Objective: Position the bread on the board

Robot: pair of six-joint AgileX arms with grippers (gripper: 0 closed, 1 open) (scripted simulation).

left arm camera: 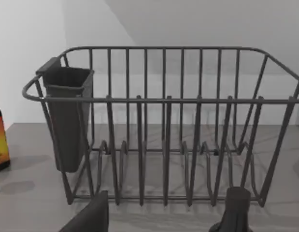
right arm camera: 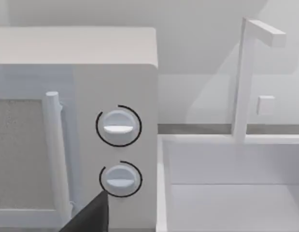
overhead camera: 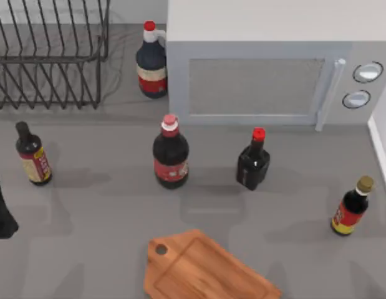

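Note:
The board (overhead camera: 205,269) is a flat orange-brown wooden cutting board lying at an angle by the table's front edge, its handle tab with the round hole pointing to the back left. Nothing lies on the part of it that shows. The bread is out of view. My left arm (overhead camera: 0,212) is a dark shape at the table's left edge, well to the left of the board. In the left wrist view my left gripper (left arm camera: 163,217) is open, with nothing between its fingers (left arm camera: 91,218), facing a wire dish rack (left arm camera: 163,125). A dark part of my right gripper (right arm camera: 91,216) faces the microwave (right arm camera: 72,121).
Several dark sauce bottles stand behind the board, among them one (overhead camera: 170,152) at centre, one (overhead camera: 253,161) to its right, one (overhead camera: 352,205) at far right and one (overhead camera: 33,154) at left. The microwave (overhead camera: 267,62), the dish rack (overhead camera: 49,56) and a white sink (right arm camera: 226,193) line the back and right.

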